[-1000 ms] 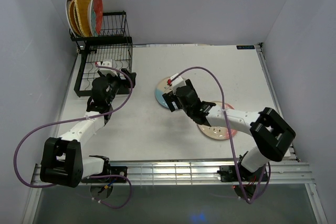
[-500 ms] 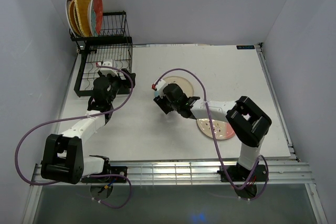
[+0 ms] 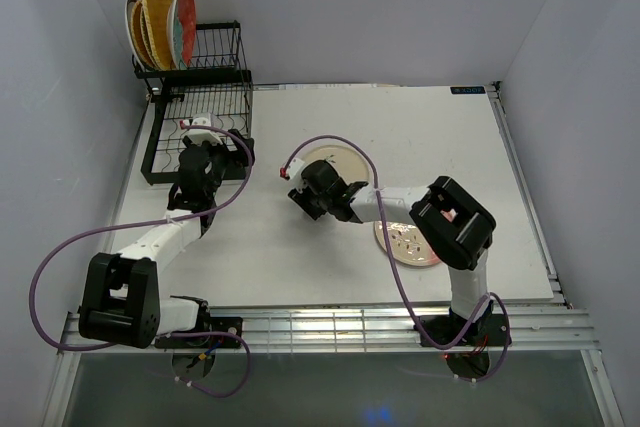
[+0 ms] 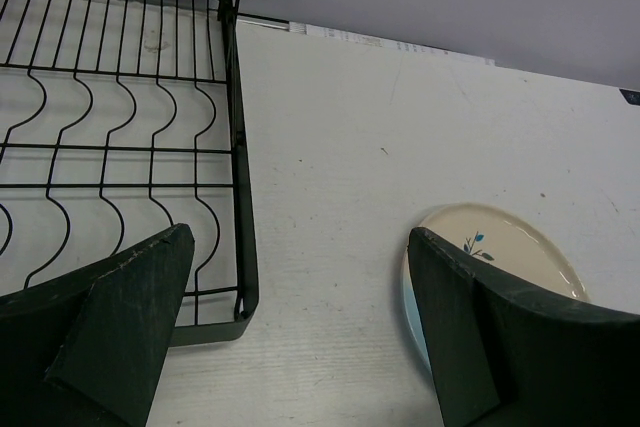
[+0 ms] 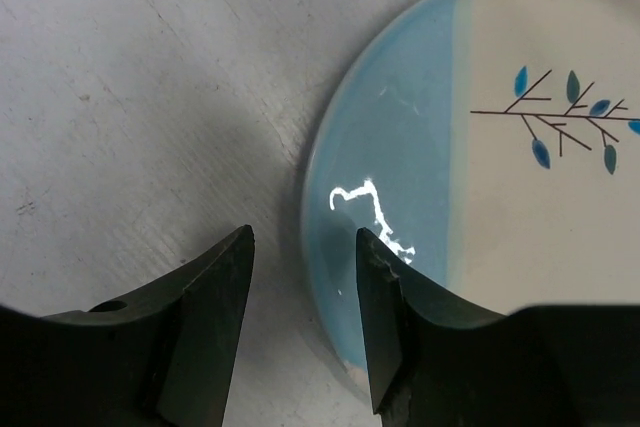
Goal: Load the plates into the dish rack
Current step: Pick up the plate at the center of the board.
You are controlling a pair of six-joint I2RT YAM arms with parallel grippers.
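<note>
The black wire dish rack [image 3: 196,115] stands at the far left; its lower slotted section also shows in the left wrist view [image 4: 120,127]. Several plates [image 3: 158,25] stand upright at its raised back. A cream-blue plate [image 3: 342,161] lies flat mid-table, and a cream-pink plate [image 3: 404,244] lies to its right, partly under the right arm. My right gripper [image 5: 302,242] is open, low at the left rim of the cream-blue plate [image 5: 500,147], with one finger over the plate and one over the table. My left gripper [image 4: 300,247] is open and empty beside the rack's right corner.
The grey walls close in behind and to the left of the rack. The cream-blue plate also shows in the left wrist view [image 4: 500,247], to the right of the left gripper. A purple cable loops above each arm.
My right gripper has moved left off the cream-blue plate's top to its left rim, uncovering the plate. The left arm has barely moved.
</note>
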